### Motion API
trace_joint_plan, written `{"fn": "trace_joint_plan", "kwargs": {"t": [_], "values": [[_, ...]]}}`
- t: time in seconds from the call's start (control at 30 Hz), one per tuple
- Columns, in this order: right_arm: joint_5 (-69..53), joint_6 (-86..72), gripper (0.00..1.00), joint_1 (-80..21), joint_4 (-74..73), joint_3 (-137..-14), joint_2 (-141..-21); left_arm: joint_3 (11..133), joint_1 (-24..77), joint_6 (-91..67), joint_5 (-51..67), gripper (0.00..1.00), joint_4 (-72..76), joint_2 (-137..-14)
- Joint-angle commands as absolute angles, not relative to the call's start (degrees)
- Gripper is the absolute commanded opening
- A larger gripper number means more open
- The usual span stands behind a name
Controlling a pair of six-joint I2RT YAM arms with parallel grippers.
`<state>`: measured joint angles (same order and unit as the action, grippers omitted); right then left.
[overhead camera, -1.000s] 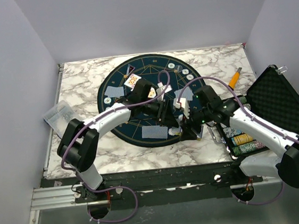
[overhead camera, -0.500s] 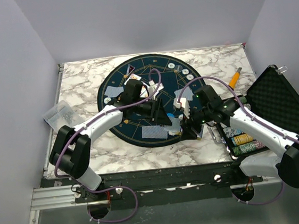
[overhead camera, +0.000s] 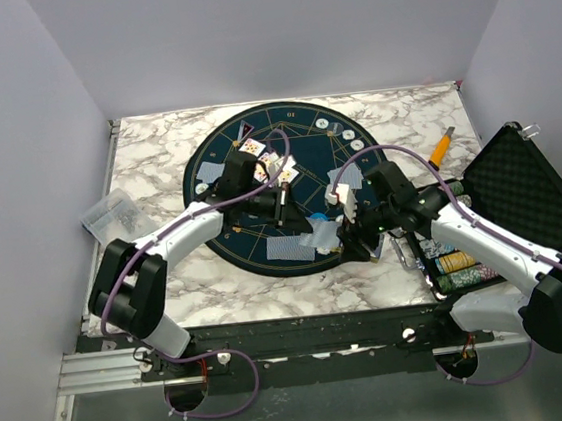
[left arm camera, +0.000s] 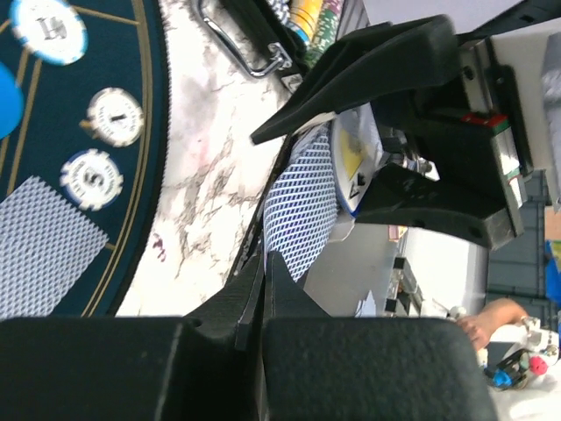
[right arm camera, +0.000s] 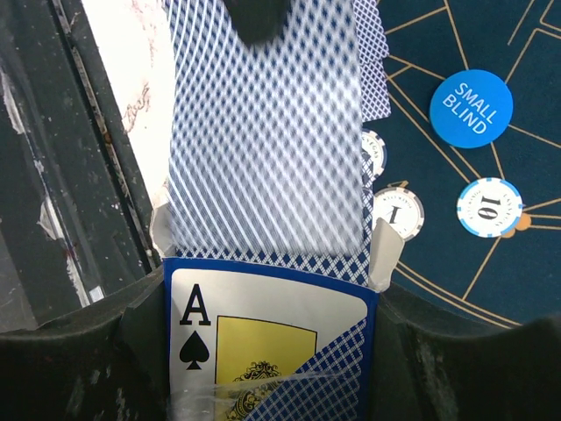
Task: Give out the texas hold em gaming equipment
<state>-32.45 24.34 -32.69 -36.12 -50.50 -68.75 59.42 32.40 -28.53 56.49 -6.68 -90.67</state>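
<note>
Card [right arm camera: 263,132] half out of box [right arm camera: 263,351], far edge pinched in clenched left gripper [left arm camera: 260,267]. Box clamped by right gripper [right arm camera: 272,307], straight ahead of left fingertips. Step: card draw. Next: pull clear, lay on mat [overhead camera: 299,138] below grippers.

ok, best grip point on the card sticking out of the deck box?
The free short end of the card, pinched across both flat faces, coming in from opposite the deck box. Its other end sits in the box mouth, so only that end is exposed.
</note>
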Motion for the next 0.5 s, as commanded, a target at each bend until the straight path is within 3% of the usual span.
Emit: {"fn": "trace_joint_plan", "kwargs": {"t": [0.0,0.17,0.47], "values": [[-29.3,22.7,0.01,-33.0,-34.1,-50.2,-67.9,52.9,27.0,-32.6,54.5,0.00,-2.9,-85.5],[-27.8,21.6,0.01,-33.0,-32.5,-49.9,-68.5,47.0,21.0,-39.8,48.3,0.00,4.8,-83.1],[-27.3,21.2,0.01,-33.0,-32.6,-52.0,-71.1,53.2,20.5,-47.9,35.0,0.00,8.0,-93.5]]}}
